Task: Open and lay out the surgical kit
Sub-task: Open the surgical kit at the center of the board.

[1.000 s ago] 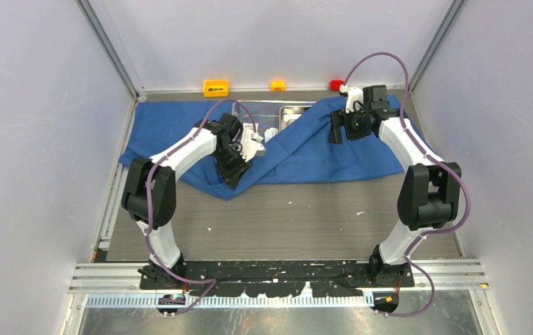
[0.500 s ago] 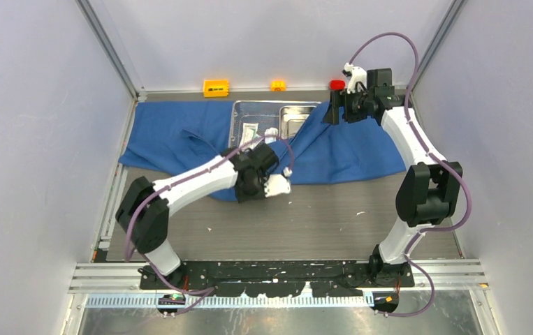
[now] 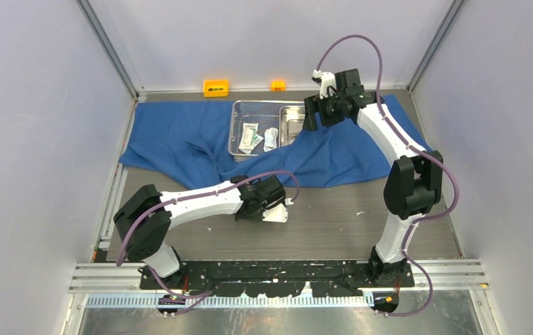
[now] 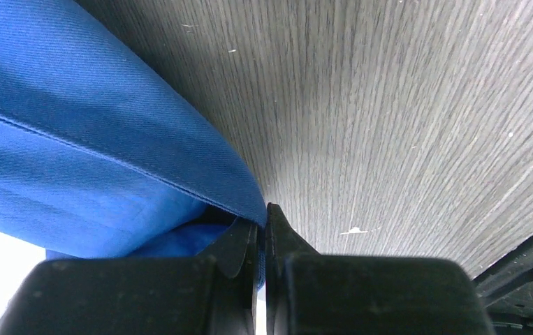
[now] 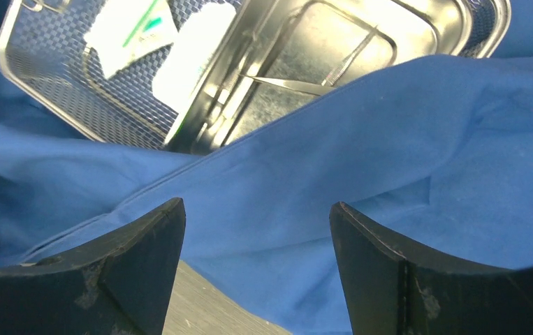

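Pinching wrap (image 4: 75, 125), left arm (image 3: 200, 201) outstretched low

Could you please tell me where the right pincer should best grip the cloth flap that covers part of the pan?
I'd take the cloth by its hemmed edge, where it crosses the pan diagonally, raised on its rim. Come from above, open right pincer astride the hem.

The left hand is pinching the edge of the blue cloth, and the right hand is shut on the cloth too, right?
Not quite. The left hand does pinch the blue cloth, but the right hand is open, its fingers spread wide above the cloth, gripping nothing. The right wrist view shows it.
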You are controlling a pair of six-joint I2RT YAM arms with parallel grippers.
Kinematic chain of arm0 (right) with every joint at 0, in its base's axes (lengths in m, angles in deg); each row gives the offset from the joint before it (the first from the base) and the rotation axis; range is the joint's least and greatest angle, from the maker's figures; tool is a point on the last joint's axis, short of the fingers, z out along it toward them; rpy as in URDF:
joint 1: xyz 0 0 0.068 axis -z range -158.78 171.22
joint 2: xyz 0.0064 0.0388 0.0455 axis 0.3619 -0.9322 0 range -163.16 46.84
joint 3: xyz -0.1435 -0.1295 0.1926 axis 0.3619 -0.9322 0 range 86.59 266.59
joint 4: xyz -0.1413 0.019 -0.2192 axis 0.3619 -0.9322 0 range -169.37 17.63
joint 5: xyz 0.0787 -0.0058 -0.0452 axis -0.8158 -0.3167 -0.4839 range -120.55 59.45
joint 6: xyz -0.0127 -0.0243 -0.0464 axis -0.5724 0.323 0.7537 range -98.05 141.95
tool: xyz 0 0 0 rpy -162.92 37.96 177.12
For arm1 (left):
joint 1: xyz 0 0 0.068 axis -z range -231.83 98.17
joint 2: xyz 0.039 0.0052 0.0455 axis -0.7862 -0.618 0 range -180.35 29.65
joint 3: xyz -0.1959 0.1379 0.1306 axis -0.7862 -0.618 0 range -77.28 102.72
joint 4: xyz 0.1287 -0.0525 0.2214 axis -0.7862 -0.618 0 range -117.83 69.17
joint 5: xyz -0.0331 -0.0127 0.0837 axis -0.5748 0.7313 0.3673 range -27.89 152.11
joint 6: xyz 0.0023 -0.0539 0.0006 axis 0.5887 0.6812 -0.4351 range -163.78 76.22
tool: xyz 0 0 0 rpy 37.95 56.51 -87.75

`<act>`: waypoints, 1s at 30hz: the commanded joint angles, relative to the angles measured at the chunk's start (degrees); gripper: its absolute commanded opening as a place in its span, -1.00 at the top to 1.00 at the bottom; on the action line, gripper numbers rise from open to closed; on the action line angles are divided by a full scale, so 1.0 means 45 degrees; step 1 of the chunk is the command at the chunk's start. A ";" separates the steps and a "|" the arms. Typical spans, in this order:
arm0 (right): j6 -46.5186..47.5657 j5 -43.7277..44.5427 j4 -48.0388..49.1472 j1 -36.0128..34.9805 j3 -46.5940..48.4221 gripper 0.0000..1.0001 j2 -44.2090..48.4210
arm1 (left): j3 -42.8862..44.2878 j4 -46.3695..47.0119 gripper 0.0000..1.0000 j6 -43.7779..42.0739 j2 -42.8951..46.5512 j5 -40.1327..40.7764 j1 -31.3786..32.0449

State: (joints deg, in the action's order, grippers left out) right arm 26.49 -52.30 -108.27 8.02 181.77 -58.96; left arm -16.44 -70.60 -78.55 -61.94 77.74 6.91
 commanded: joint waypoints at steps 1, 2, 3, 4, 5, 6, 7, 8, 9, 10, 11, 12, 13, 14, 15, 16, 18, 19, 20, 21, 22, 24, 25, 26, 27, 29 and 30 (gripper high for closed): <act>0.1596 0.1878 -0.0693 -0.0693 0.0657 -0.60 0.0009 | -0.0288 0.0408 1.00 -0.0094 0.0547 0.0651 -0.0066; 0.1847 0.2173 -0.0855 -0.0815 0.0897 -0.60 -0.0123 | -0.0352 0.0463 1.00 -0.0125 0.0549 0.0673 -0.0070; 0.1995 0.2447 -0.1061 -0.0906 0.1176 -0.60 -0.0293 | -0.0433 0.0531 1.00 -0.0153 0.0549 0.0725 -0.0066; 0.2026 0.2635 -0.1275 -0.0949 0.1548 -0.60 -0.0488 | -0.0519 0.0603 1.00 -0.0164 0.0564 0.0807 -0.0068; 0.1942 0.2837 -0.1521 -0.0989 0.1941 -0.60 -0.0727 | -0.0574 0.0680 1.00 -0.0180 0.0556 0.0888 -0.0075; 0.1800 0.3028 -0.1759 -0.1040 0.2334 -0.59 -0.0984 | -0.0634 0.0750 1.00 -0.0162 0.0560 0.0972 -0.0066; 0.1606 0.3262 -0.1970 -0.1103 0.2706 -0.60 -0.1223 | -0.0681 0.0798 1.00 -0.0141 0.0560 0.1021 -0.0065; 0.1541 0.3403 -0.2243 -0.1206 0.3013 -0.59 -0.1471 | -0.0723 0.0848 1.00 -0.0131 0.0552 0.1049 -0.0087; 0.1574 0.3565 -0.2423 -0.1311 0.3228 -0.59 -0.1663 | -0.0741 0.0879 1.00 -0.0127 0.0571 0.1055 -0.0112; 0.1720 0.3727 -0.2541 -0.1432 0.3359 -0.59 -0.1777 | -0.0780 0.0912 1.00 -0.0136 0.0584 0.1056 -0.0125; 0.2028 0.3852 -0.2639 -0.1513 0.3437 -0.59 -0.1865 | -0.0794 0.0946 1.00 -0.0167 0.0597 0.1097 -0.0151; 0.2436 0.3838 -0.2707 -0.1543 0.3508 -0.58 -0.1910 | -0.0826 0.0962 1.00 -0.0197 0.0621 0.1115 -0.0178; 0.3009 0.3534 -0.2892 -0.1529 0.3585 -0.58 -0.1891 | -0.0859 0.0964 1.00 -0.0223 0.0639 0.1132 -0.0209; 0.4015 0.3012 -0.3236 -0.1525 0.3670 -0.59 -0.1889 | -0.0873 0.0964 1.00 -0.0253 0.0682 0.1117 -0.0256; 0.5047 0.2476 -0.3739 -0.1495 0.3835 -0.59 -0.1881 | -0.0909 0.0981 1.00 -0.0289 0.0737 0.1082 -0.0260; 0.6026 0.1979 -0.4441 -0.1484 0.4102 -0.61 -0.1914 | -0.0935 0.0993 1.00 -0.0330 0.0770 0.1059 -0.0270; 0.7813 0.1353 -0.5973 -0.1482 0.4992 -0.61 -0.2273 | -0.1012 0.1019 1.00 -0.0460 0.0871 0.1056 -0.0294; 0.8571 0.1031 -0.6828 -0.1480 0.5628 -0.61 -0.2686 | -0.1046 0.1064 1.00 -0.0556 0.0929 0.1066 -0.0289; 0.9233 0.0776 -0.7667 -0.1496 0.6286 -0.61 -0.3047 | -0.1118 0.1148 1.00 -0.0649 0.0980 0.1099 -0.0286; 0.9789 0.0507 -0.8475 -0.1502 0.6960 -0.61 -0.3430 | -0.1205 0.1222 1.00 -0.0741 0.1020 0.1164 -0.0280; 1.0354 0.0305 -0.9172 -0.1529 0.7705 -0.62 -0.3846 | -0.1280 0.1309 1.00 -0.0855 0.1045 0.1284 -0.0295; 1.1135 0.0244 -1.0188 -0.1632 0.9128 -0.62 -0.4631 | -0.1426 0.1491 1.00 -0.0986 0.1051 0.1588 -0.0282; 1.1526 0.0282 -1.0572 -0.1714 0.9585 -0.62 -0.4919 | -0.1498 0.1606 1.00 -0.1044 0.1027 0.1765 -0.0280; 1.1841 0.0367 -1.0791 -0.1822 0.9781 -0.62 -0.5170 | -0.1592 0.1767 1.00 -0.1096 0.1021 0.1950 -0.0285; 1.2163 0.0463 -1.0916 -0.1916 0.9950 -0.62 -0.5318 | -0.1680 0.1940 1.00 -0.1129 0.1021 0.2120 -0.0288; 1.2737 0.0663 -1.0897 -0.2148 0.9856 -0.63 -0.5447 | -0.1847 0.2397 1.00 -0.1176 0.1077 0.2436 -0.0282; 1.2986 0.0757 -1.0846 -0.2240 0.9803 -0.63 -0.5512 | -0.1917 0.2579 1.00 -0.1195 0.1118 0.2520 -0.0275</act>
State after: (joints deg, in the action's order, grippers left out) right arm 75.18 -48.48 -150.46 0.22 223.91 -82.46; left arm -23.52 -62.01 -82.33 -58.82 84.70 6.08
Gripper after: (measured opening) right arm 0.811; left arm 0.024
